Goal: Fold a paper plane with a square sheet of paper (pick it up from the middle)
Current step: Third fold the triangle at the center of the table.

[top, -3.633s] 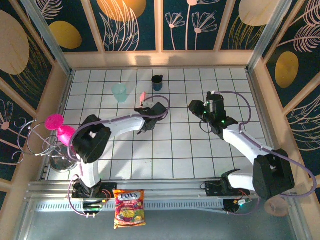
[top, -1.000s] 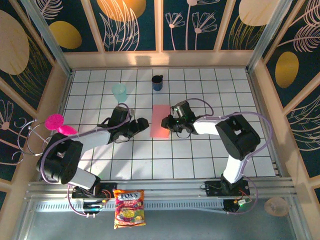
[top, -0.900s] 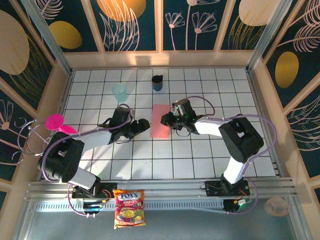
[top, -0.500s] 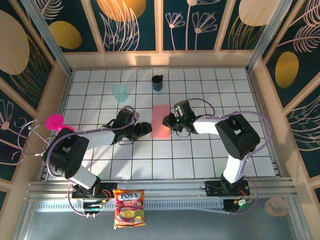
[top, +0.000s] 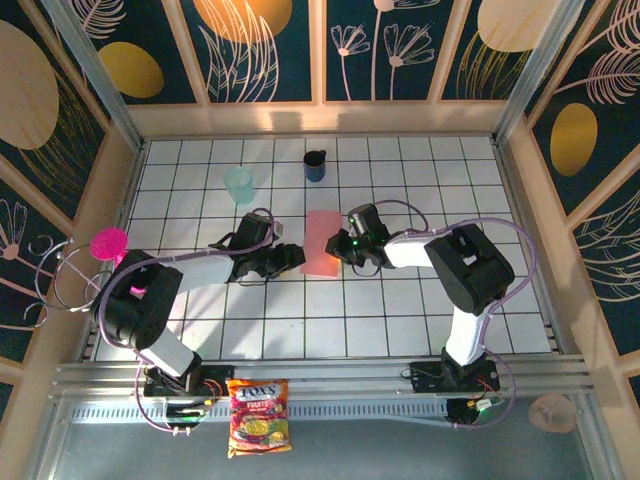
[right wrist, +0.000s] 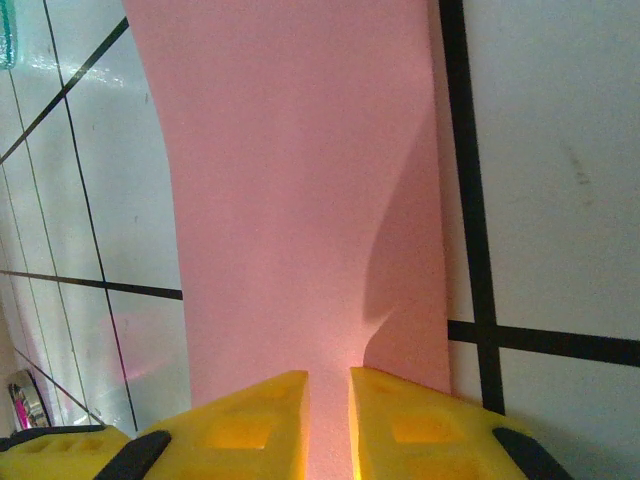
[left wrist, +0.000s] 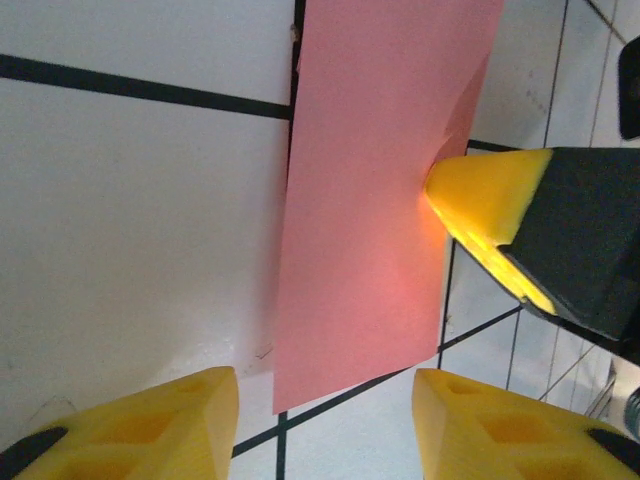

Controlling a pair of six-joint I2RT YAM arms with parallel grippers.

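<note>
The salmon-pink sheet of paper [top: 320,240] lies as a narrow upright rectangle just above the middle of the white tiled table [top: 400,320]. The right gripper [top: 338,246] meets its right edge; in the right wrist view its yellow fingers [right wrist: 250,420] are drawn in to a thin slit over the paper's [right wrist: 290,200] surface, with a shadow on it beside them. The left gripper [top: 296,257] sits just left of the sheet's lower corner, fingertips [left wrist: 150,420] spread wide with nothing between them. A snack bag [top: 258,415] hangs at the bottom edge, its white lettering too blurred to read
</note>
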